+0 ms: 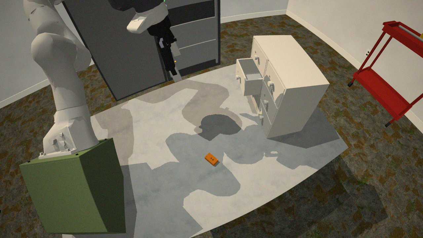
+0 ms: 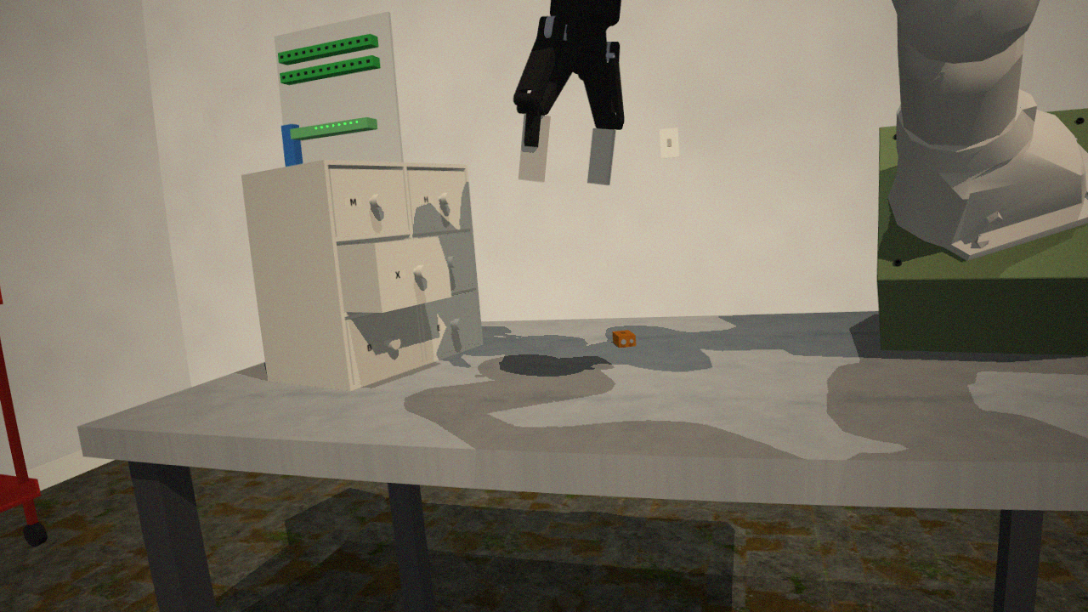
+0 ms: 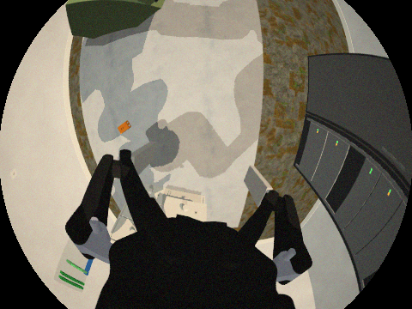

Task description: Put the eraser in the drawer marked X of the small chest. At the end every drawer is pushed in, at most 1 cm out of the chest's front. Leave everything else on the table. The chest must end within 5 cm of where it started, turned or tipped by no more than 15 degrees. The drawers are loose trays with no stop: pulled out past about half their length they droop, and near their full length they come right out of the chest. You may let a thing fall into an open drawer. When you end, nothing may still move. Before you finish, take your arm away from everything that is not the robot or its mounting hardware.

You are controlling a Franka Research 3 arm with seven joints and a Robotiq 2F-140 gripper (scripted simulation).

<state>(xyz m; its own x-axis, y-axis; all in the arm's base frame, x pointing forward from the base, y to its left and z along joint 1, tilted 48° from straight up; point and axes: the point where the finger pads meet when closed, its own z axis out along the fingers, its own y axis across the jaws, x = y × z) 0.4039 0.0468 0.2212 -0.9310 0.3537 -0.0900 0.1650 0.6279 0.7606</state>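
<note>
High above surface (image 2: 532,449) our tool (image 2: 564,155) hangs wide, holding nothing. Eraser (image 1: 211,158) lies flat on surface, well apart from chest (image 1: 291,76); X drawer (image 2: 391,274) stands partly out. We should descend square over eraser, pads spanning narrow sides.

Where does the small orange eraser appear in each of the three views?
Top: small orange block eraser lies below centre on the grey table.
Exterior: mid-frame, right of the cream chest of drawers.
Wrist: upper left, above the pincer.
Shared landmark: the green pedestal.
</note>
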